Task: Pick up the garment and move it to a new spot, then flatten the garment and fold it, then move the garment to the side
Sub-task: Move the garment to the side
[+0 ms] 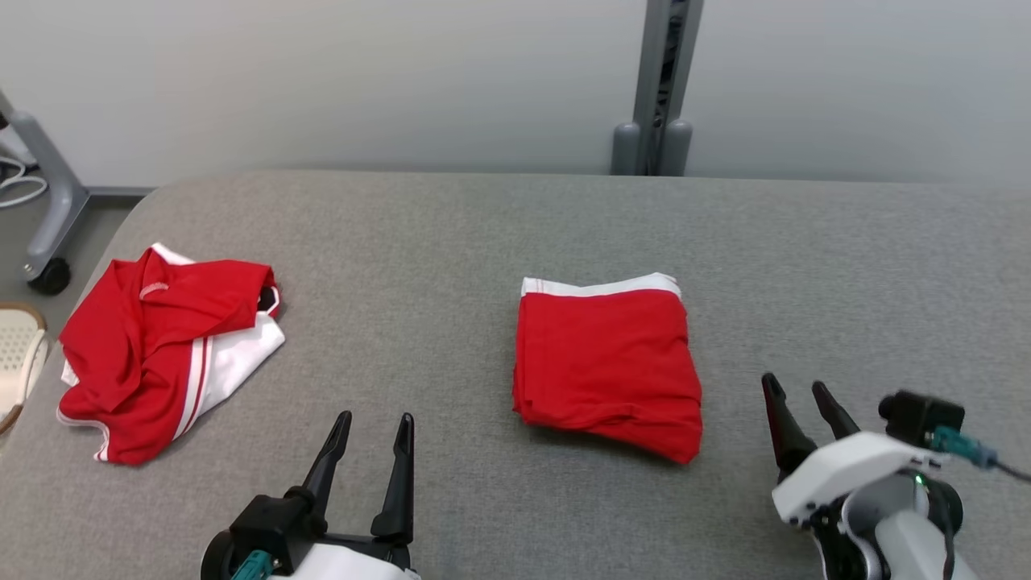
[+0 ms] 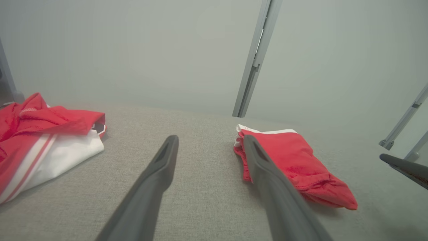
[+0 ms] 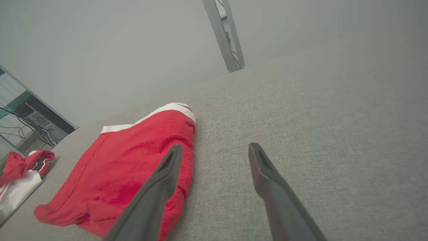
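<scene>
A folded red garment (image 1: 608,364) with a white band along its far edge lies flat near the middle of the grey table (image 1: 483,234); I also see this folded piece (image 2: 294,159) (image 3: 133,167) in both wrist views. A second, crumpled red and white garment (image 1: 161,346) (image 2: 36,140) (image 3: 20,170) lies in a heap at the table's left. My left gripper (image 1: 375,421) (image 2: 210,142) hovers open near the front edge, left of the folded piece. To that piece's right stands my right gripper (image 1: 797,385) (image 3: 215,149), also open. Neither holds anything.
A grey post (image 1: 660,89) rises behind the table's far edge. On the floor at the far left stand a wheeled stand (image 1: 44,217) and a pale woven basket (image 1: 20,354). Bare grey cloth stretches across the table's right side and back.
</scene>
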Tool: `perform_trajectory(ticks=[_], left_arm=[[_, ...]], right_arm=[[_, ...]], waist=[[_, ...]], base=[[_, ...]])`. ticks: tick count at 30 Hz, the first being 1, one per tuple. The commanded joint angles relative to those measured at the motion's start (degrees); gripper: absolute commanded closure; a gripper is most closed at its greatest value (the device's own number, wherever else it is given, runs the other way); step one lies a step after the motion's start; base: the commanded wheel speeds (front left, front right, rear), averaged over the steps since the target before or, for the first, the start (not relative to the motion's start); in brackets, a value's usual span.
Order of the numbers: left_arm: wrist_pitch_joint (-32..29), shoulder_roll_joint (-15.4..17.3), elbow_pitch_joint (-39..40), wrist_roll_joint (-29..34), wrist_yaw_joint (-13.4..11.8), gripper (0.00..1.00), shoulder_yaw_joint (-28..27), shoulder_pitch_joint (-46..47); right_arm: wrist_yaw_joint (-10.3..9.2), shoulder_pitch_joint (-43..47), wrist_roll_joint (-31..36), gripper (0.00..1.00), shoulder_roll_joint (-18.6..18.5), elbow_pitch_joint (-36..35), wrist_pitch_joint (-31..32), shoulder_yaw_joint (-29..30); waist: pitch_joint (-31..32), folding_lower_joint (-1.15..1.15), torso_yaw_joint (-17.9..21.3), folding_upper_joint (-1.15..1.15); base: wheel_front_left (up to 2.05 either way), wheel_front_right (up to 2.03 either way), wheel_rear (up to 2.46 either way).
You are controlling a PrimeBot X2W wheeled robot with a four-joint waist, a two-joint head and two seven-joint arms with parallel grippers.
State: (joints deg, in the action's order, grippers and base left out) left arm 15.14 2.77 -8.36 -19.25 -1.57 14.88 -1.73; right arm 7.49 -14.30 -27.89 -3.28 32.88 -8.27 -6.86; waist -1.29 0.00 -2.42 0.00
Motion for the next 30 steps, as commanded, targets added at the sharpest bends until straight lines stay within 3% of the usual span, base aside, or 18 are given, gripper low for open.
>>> perform_trajectory(ticks=[1, 14, 21, 30], left_arm=[[0.03, 0.26, -0.34, 0.36, 0.26, 0.0, 0.34, 1.2], [0.03, 0.24, -1.75, 1.1, 1.22, 0.0, 1.58, 4.34], [0.03, 0.24, -1.9, 0.89, 1.16, 0.0, 2.85, 5.9], [0.03, 0.25, -2.2, 0.72, 0.72, 0.0, 4.04, 6.68]], right_arm=[[0.01, -2.5, -3.88, 0.0, -1.21, 0.93, 2.19, -1.31], [0.01, -14.8, -26.43, 0.0, -11.49, 4.66, 15.53, -14.34], [0.01, -17.82, -33.28, 0.0, -17.3, 5.29, 19.44, -22.73], [0.01, -20.47, -39.93, 0.0, -20.12, 5.77, 21.41, -29.37]], waist=[[-1.47, 0.0, -1.5, 0.0], [-7.15, 0.0, -6.93, 0.0], [-9.35, 0.0, -9.65, 0.0], [-11.27, 0.0, -11.66, 0.0]], base=[[0.0, 0.0, 0.0], [0.0, 0.0, 0.0], [0.0, 0.0, 0.0], [0.0, 0.0, 0.0]])
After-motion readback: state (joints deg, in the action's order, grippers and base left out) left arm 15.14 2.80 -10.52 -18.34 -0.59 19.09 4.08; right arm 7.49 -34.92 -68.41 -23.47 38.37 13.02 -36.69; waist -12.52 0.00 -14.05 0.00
